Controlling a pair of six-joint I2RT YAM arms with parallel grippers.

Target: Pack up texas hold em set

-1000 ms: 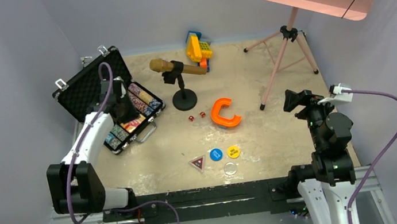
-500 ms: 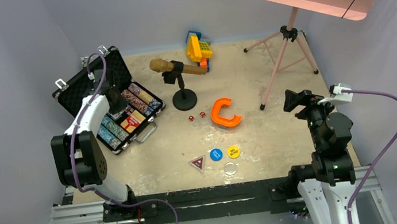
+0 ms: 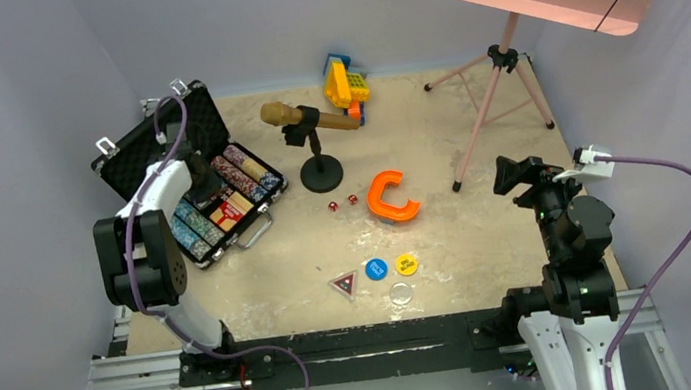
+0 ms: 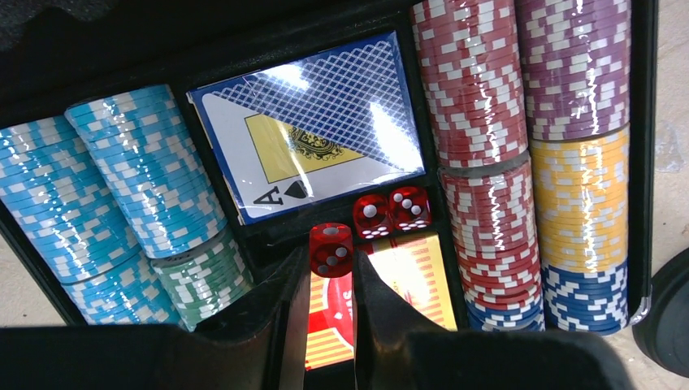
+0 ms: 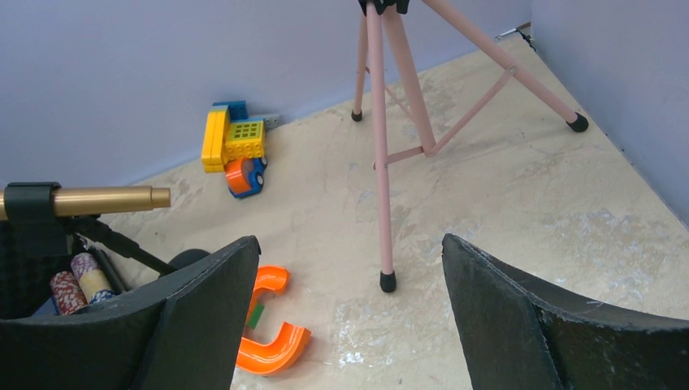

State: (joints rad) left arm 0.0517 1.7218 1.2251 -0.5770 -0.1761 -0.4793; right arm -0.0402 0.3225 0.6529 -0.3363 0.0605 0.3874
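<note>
Stowing dice: left hand (image 4: 331, 266) pinches a red die (image 4: 331, 246) over the case's (image 4: 641, 162) middle slot; next, release it beside the two dice (image 4: 391, 213) lying inside.

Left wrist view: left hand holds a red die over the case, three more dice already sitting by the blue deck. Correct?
No: only two dice sit by the blue deck, not three. The left wrist view shows them side by side, with the left hand holding a red die over the case.

Matte black right gripper (image 5: 348, 240), white links (image 3: 158, 194), black joints (image 3: 577, 225); looping purple cables (image 3: 649, 157)
</note>
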